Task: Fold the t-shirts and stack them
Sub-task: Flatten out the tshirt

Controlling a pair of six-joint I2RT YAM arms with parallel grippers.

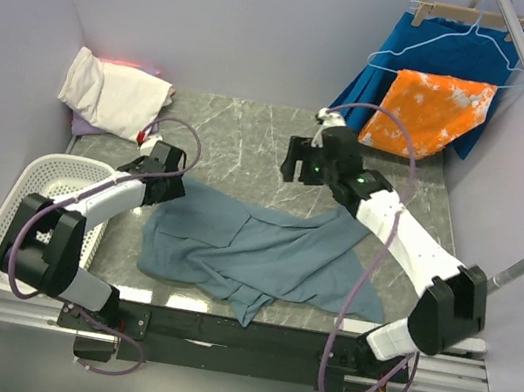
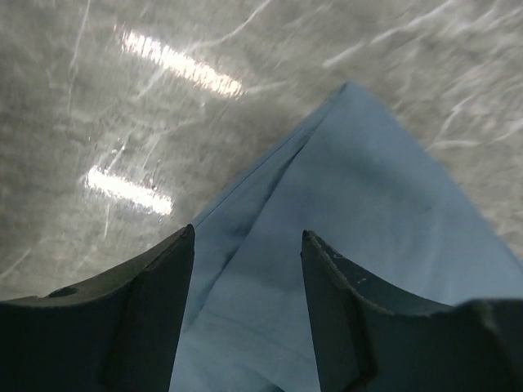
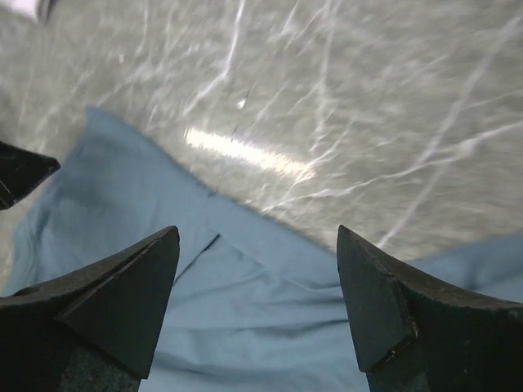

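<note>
The left fingers (image 2: 151, 294) stand partly apart with nothing between them, over a corner of the plain dusty blue-grey cotton t-shirt (image 1: 252, 250). The right fingers (image 3: 392, 302) gape wider, also empty, above that shirt's far edge. The shirt lies rumpled across the near middle of the grey marbled tabletop (image 1: 243, 132). A cream-white folded t-shirt (image 1: 112, 94) sits far left, a lavender t-shirt (image 1: 83, 127) showing beneath it. A white slatted plastic basket (image 1: 5, 212) sits near left.
</note>
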